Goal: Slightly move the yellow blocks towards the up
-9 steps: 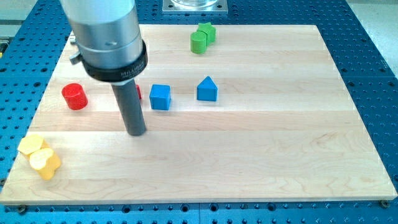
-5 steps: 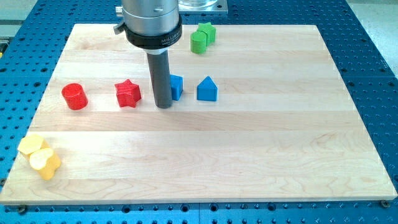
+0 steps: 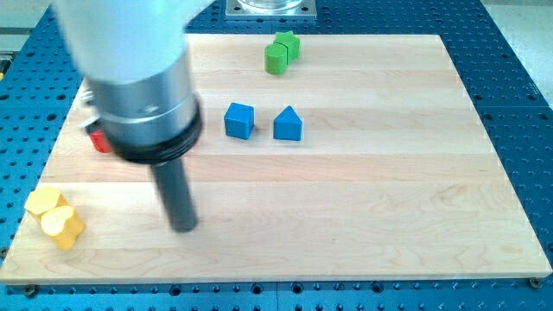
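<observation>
Two yellow blocks lie touching at the board's lower left corner: one (image 3: 42, 201) nearer the view's left edge and a heart-like one (image 3: 63, 227) just below and right of it. My tip (image 3: 183, 228) rests on the board to the right of the yellow blocks, clearly apart from them and about level with the lower one. The arm's body hides most of the red cylinder (image 3: 98, 142), of which only a sliver shows, and all of the red star.
A blue cube (image 3: 239, 120) and a blue house-shaped block (image 3: 288, 124) sit side by side in the board's middle. Two green blocks (image 3: 281, 51) touch near the top edge. The wooden board (image 3: 389, 199) lies on a blue perforated table.
My tip has swung from beside the blue cube down and to the left, towards the yellow blocks. The blue cube sits slightly up and right of where it first was. The yellow blocks have not moved.
</observation>
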You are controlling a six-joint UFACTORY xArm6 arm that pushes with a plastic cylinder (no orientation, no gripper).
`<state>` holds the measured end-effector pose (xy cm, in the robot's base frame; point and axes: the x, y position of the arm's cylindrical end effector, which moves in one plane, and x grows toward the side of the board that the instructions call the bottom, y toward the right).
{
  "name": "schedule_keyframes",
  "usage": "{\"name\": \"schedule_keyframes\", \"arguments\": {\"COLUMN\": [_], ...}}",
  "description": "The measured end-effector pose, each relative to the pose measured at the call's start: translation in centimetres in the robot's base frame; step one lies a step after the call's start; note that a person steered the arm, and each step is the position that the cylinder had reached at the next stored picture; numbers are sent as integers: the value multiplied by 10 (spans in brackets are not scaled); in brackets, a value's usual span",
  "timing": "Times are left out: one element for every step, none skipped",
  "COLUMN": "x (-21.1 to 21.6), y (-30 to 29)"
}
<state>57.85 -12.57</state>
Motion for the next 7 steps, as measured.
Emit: {"name": "schedule_keyframes", "arguments": {"x": [32, 32, 32, 32, 20, 8, 6], "y": [-27, -60, -102, -113, -122, -122, -121]}}
